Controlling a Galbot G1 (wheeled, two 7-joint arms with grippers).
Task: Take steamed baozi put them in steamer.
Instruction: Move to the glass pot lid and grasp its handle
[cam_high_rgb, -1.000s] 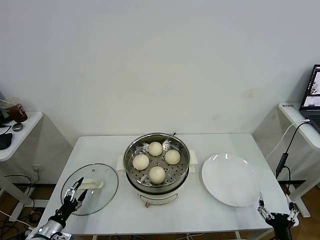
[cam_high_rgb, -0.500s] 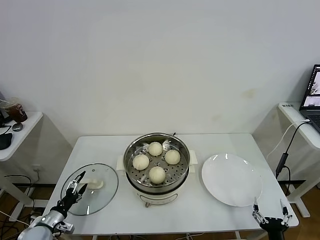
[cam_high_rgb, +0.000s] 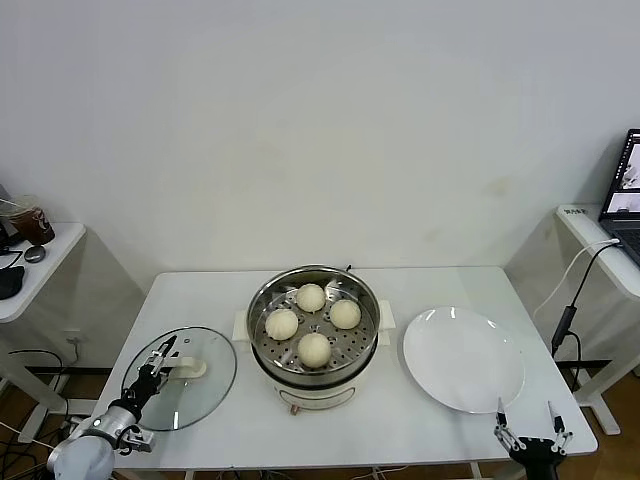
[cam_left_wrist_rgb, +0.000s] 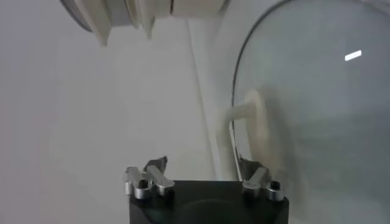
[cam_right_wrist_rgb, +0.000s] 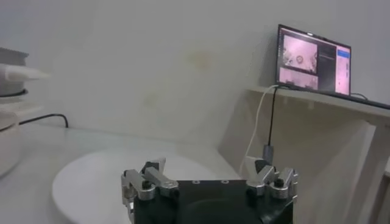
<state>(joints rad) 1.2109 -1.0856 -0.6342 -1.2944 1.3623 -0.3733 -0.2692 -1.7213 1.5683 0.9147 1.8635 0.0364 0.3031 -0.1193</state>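
four baozi (cam_high_rgb: 314, 349) sit in steamer (cam_high_rgb: 313, 342), beyond my spread left gripper (cam_high_rgb: 160, 360); right gripper (cam_high_rgb: 527, 432) spread, empty; loading looks done.

Shiny metal steamer (cam_high_rgb: 314, 322) with holes in its tray, on smooth cream plastic. Soft, smooth baozi (cam_high_rgb: 314, 348). Clear glass lid (cam_high_rgb: 195, 375). Glossy white plate (cam_high_rgb: 463, 358). Matt white table (cam_high_rgb: 405, 415).

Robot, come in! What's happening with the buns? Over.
Left pincer open, low over the glass lid. Right pincer open at the table's near edge, by the plate. Four buns sit in the steamer. Nothing in the way.
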